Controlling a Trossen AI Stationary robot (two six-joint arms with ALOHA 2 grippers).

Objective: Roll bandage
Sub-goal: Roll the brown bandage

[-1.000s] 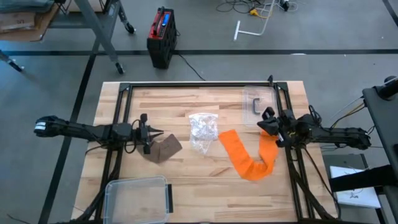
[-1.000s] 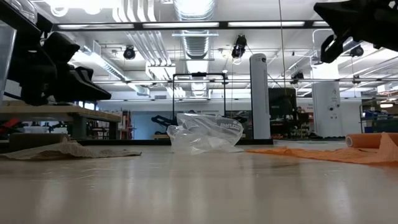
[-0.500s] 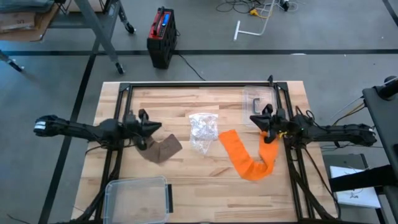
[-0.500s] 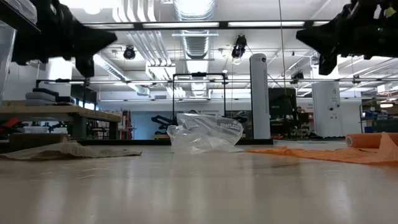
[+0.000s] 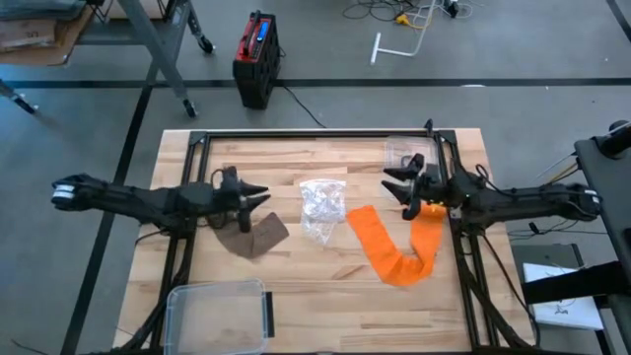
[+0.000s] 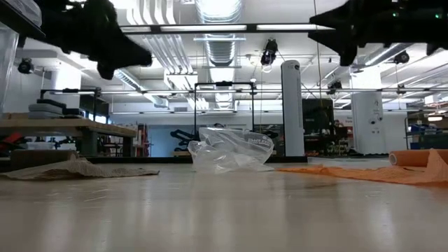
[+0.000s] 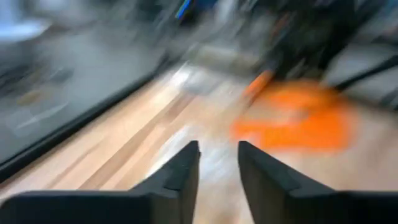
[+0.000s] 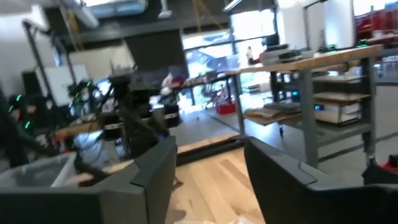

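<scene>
Wooden bench (image 5: 325, 296) of pale planks, seen from above inside a black frame, with grey floor around it. Orange bandage (image 5: 394, 247) lies unrolled on the bench's right half in a bent, U-like strip: one leg runs diagonally from near the centre, the other leg rises toward the right arm. In the low view the orange bandage (image 6: 364, 171) lies flat on the bench surface, with a small rolled end (image 6: 413, 158) at the far right edge.

Right gripper (image 5: 397, 184) hangs above the bench just beside the upper end of the bandage's right leg, not touching it; its fingers (image 8: 273, 174) stand spread with a clear gap between them and hold nothing. Left gripper (image 5: 258, 194) is raised over the bench's left half, above the upper edge of a brown cloth (image 5: 254, 237); its fingers (image 7: 180, 180) stand a little apart, with a narrow gap and nothing between them.

Crumpled clear plastic bag (image 5: 322, 207) rests near the bench centre, between the brown cloth and the bandage, just beside the bandage's inner end. Clear plastic container (image 5: 219, 314) sits at the near left corner of the bench. A second clear lidded box (image 5: 404, 158) with a dark handle lies at the far right of the bench, behind the right gripper.

On the floor beyond the bench stands a black and red case (image 5: 256, 57) with a cable leading from it
</scene>
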